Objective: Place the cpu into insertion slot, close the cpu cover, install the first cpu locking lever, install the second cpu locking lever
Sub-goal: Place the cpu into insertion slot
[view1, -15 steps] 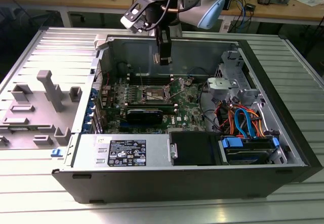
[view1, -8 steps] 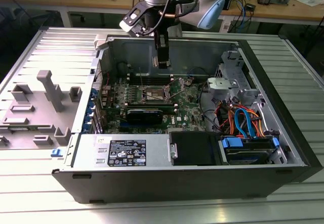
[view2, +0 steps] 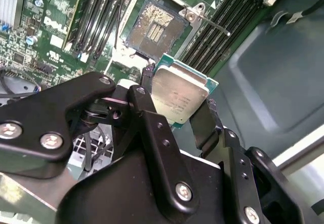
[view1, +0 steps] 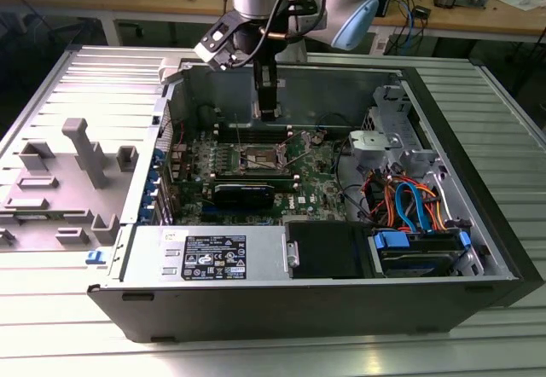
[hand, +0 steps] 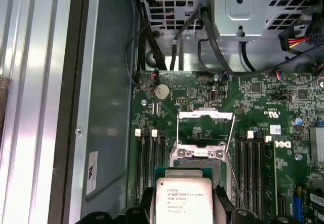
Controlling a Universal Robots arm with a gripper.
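My gripper [view1: 270, 111] hangs inside the open computer case, shut on the cpu [view2: 179, 96], a flat square chip with a dull silver top and green edge. In both wrist views the black fingers [view2: 147, 107] clamp the chip's two opposite sides. The insertion slot [hand: 199, 159] lies open just ahead of the held cpu [hand: 184, 197], its dark contact field bare [view2: 154, 28]. The cpu cover [hand: 205, 115], a thin silver frame, stands swung up off the slot. A thin locking lever [hand: 230, 145] angles up beside the slot. In the exterior view the slot [view1: 260, 157] sits below the gripper.
Long memory slots [hand: 149, 168] flank the socket on both sides. A black heatsink block [view1: 244, 194] lies on the board nearer the power supply [view1: 209, 253]. A drive cage [view1: 388, 134] and coloured cables [view1: 409, 202] fill the case's right in the exterior view. A grey fixture [view1: 77, 151] stands outside.
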